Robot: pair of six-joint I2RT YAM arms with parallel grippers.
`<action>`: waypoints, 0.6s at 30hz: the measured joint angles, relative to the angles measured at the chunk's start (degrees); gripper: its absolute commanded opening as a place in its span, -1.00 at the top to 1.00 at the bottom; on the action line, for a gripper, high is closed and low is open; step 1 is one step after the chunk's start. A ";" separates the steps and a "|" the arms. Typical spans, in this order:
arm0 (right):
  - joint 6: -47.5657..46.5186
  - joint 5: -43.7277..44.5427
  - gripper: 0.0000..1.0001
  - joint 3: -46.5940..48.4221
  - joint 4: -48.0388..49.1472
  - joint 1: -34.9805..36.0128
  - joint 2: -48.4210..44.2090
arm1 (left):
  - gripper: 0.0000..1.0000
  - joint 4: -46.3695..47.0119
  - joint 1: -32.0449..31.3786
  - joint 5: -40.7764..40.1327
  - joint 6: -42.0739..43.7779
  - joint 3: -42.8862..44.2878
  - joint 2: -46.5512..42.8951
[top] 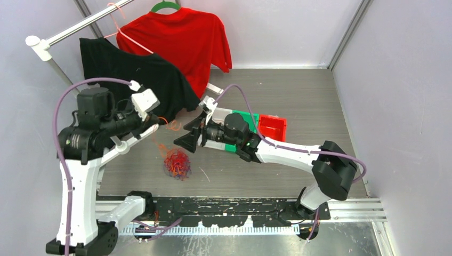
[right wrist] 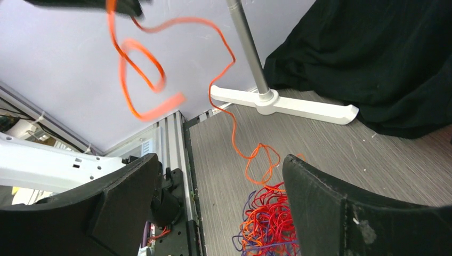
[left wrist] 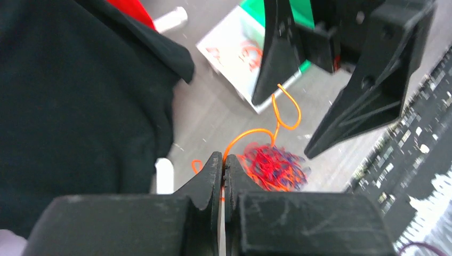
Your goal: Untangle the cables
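Cables (top: 177, 163) — red, orange and blue-purple tangle on the table (top: 298, 106), near centre. Likely light, limp and snag-prone; best taken by a free outer loop. Left gripper (left wrist: 223, 162) pinches one orange strand (left wrist: 250, 133) — right gripper (right wrist: 218, 170) gapes, empty.

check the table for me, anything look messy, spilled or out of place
Only the tangle of cables stands out: a messy red, orange and purple heap on the table, with one orange cable running up out of it into the shut left pincer. Nothing looks spilled or broken.
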 measured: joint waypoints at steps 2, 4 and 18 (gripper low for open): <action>0.20 -0.13 -0.82 0.00 1.18 0.17 0.76 | 1.00 3.89 -0.04 0.07 -1.22 -0.20 -2.16; 0.33 -0.28 -0.82 0.02 2.27 0.46 1.73 | 1.00 8.46 -0.11 0.57 -2.49 -0.83 -4.26; -2.36 4.57 -0.09 9.57 4.17 2.64 16.00 | 1.00 21.97 -0.20 7.45 -12.22 0.02 -5.84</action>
